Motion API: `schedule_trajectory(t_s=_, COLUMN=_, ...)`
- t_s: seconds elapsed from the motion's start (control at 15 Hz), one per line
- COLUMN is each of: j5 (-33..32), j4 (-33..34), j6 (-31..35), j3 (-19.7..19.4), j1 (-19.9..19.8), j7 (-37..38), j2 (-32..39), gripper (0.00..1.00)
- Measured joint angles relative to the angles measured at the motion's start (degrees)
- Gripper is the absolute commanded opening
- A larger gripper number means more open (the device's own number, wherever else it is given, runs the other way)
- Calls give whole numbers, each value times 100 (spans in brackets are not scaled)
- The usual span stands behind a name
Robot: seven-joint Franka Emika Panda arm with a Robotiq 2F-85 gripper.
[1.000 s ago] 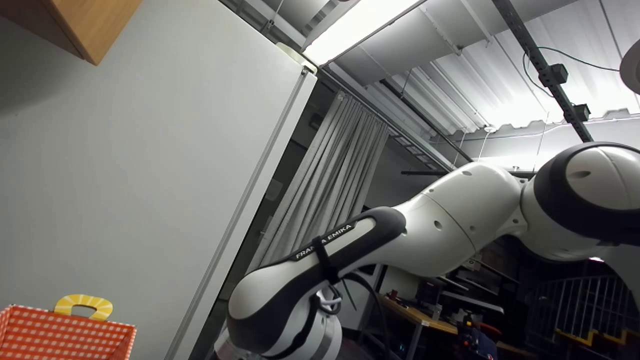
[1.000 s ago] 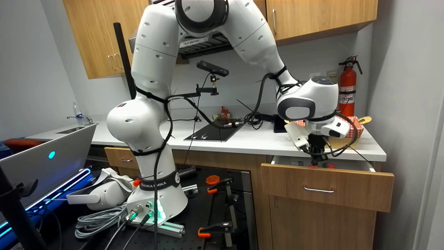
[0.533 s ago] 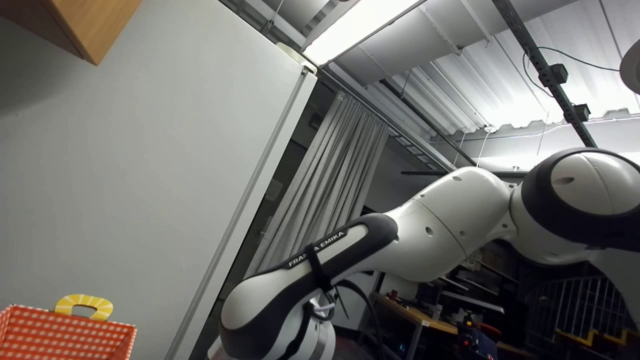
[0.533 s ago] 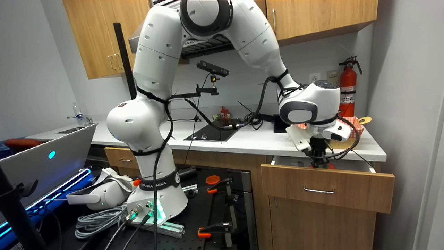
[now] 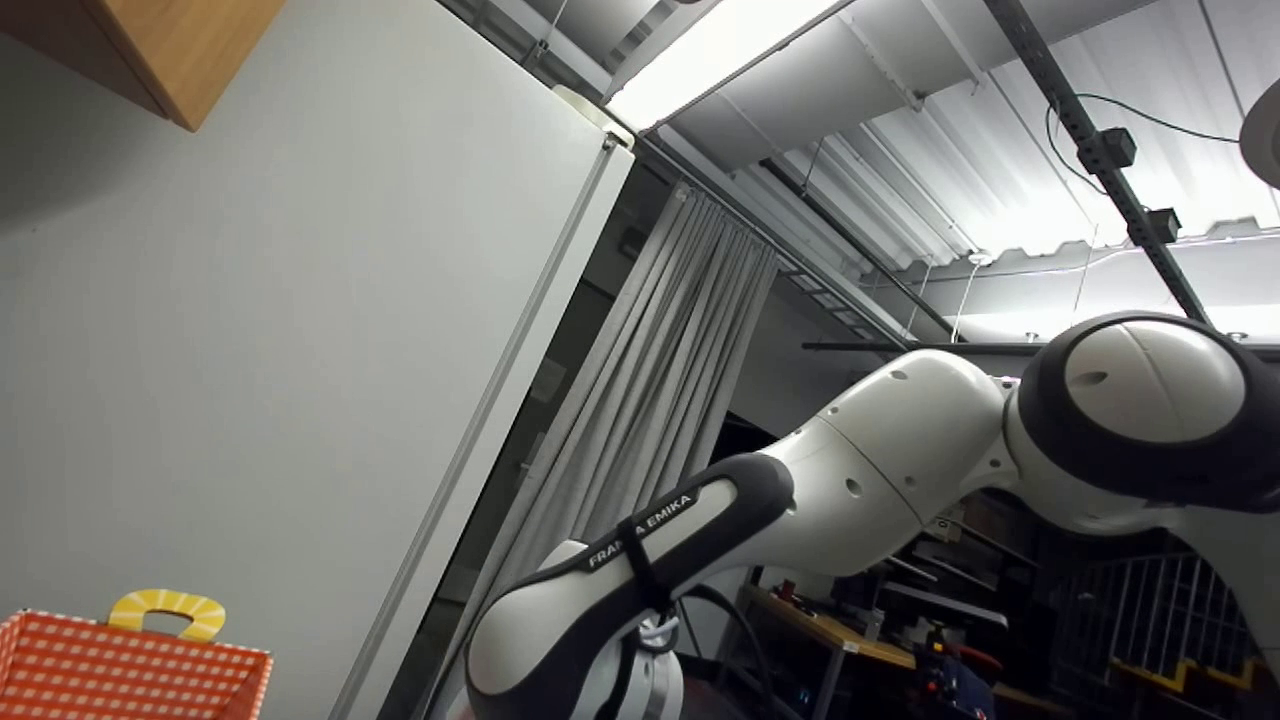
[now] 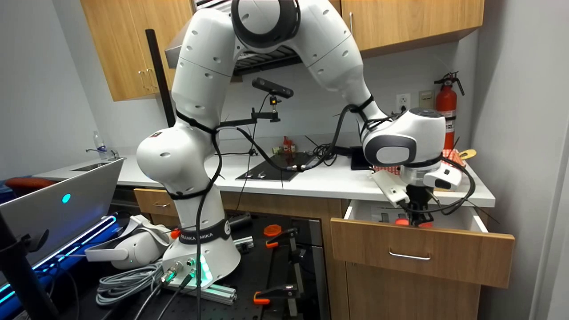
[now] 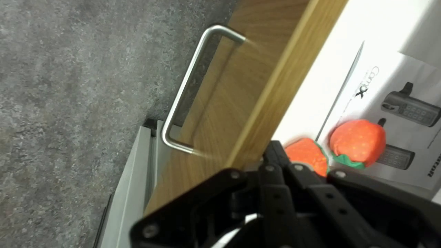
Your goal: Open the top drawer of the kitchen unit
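Drawer (image 6: 422,246) pulled out under counter (image 6: 329,182)! Gripper (image 7: 282,156) closed, empty, fingertips (image 7: 274,151) just behind drawer's front edge (image 7: 286,82). Danger: lift might slip them over; dip might snag nearer strawberry (image 7: 306,151).

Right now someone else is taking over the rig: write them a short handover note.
Claw: appears shut on nothing, reaching into the top drawer just behind its wooden front; contact unclear.
Things: drawer open, handle free, two toy strawberries inside.
Done: the drawer is open.
Left: perhaps more pull if wanted, since full travel can't be judged; then lift the claw clear.
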Motion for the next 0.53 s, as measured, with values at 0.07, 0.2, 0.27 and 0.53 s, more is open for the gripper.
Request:
schedule_trajectory(t_s=0.07, j5=-116, j4=0, j6=0, j3=-97, j1=-20, j7=0, j2=-9, gripper=0)
schedule_trajectory(t_s=0.2, j5=-408, j4=-27, j6=7, j3=-325, j1=-59, j7=0, j2=-39, gripper=0)
schedule_trajectory(t_s=0.27, j5=-574, j4=-73, j6=25, j3=-458, j1=-73, j7=0, j2=-70, gripper=0)
schedule_trajectory(t_s=0.53, j5=-1446, j4=-357, j6=180, j3=-1143, j1=-89, j7=153, j2=-208, gripper=0)
